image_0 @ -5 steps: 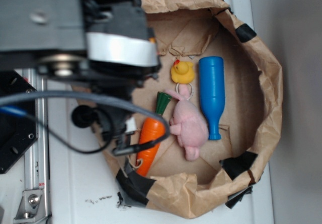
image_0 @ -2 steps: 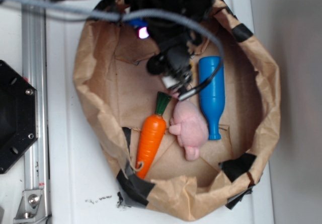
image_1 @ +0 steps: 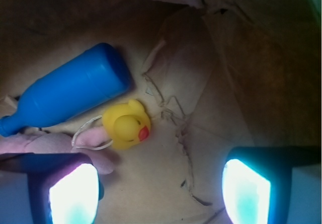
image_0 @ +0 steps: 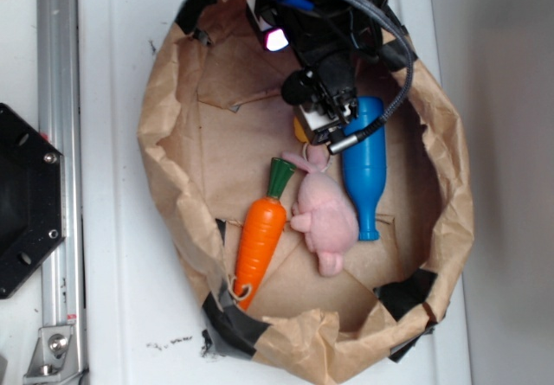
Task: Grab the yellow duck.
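Yellow duck [image_1: 126, 128] is lying just beside the blue bottle [image_1: 70, 100]; your gripper [image_1: 160, 193] is hovering above, jaws apart.

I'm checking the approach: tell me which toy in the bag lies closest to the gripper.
The yellow duck, smallest toy, sitting ahead of the open gripper beside the blue bottle. The carrot lies farthest.

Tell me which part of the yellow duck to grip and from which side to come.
Grip the yellow duck across its round body, coming straight down from above. The blue bottle crowds one side and the pink plush another, so set the open pincer fingers in the free gaps.
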`<state>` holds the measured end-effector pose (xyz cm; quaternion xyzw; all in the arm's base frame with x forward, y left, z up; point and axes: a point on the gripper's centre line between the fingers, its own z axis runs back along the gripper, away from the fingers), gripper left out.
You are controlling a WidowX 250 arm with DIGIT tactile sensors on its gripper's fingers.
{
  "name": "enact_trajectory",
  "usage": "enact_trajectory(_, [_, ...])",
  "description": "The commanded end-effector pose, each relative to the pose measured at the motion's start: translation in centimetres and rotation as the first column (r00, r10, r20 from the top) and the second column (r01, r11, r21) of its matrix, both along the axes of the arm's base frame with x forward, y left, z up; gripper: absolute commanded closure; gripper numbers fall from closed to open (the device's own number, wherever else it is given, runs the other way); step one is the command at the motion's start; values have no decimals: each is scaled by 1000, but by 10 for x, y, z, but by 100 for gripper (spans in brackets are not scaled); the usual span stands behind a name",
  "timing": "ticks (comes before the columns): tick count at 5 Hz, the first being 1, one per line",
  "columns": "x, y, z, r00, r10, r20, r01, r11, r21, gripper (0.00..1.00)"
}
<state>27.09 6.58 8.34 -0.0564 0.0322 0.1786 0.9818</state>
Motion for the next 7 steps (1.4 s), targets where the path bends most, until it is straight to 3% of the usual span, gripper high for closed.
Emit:
enact_trajectory(1, [6, 8, 12, 998, 9, 55, -10, 1000, 18, 0])
enact_trajectory(2, [-28, 4, 9, 977, 29, 211, -23, 999, -28, 0])
enact_trajectory(3, [-38, -1, -2, 937, 38, 347, -20, 998, -53, 0])
enact_trajectory(4, [-36, -4, -10, 927, 29, 374, -18, 999, -33, 0])
enact_trajectory(6, [2, -7, -20, 939, 11, 345, -15, 1000, 8, 0])
enact_trajectory(7, [18, -16, -27, 944, -22, 331, 22, 1000, 1, 0])
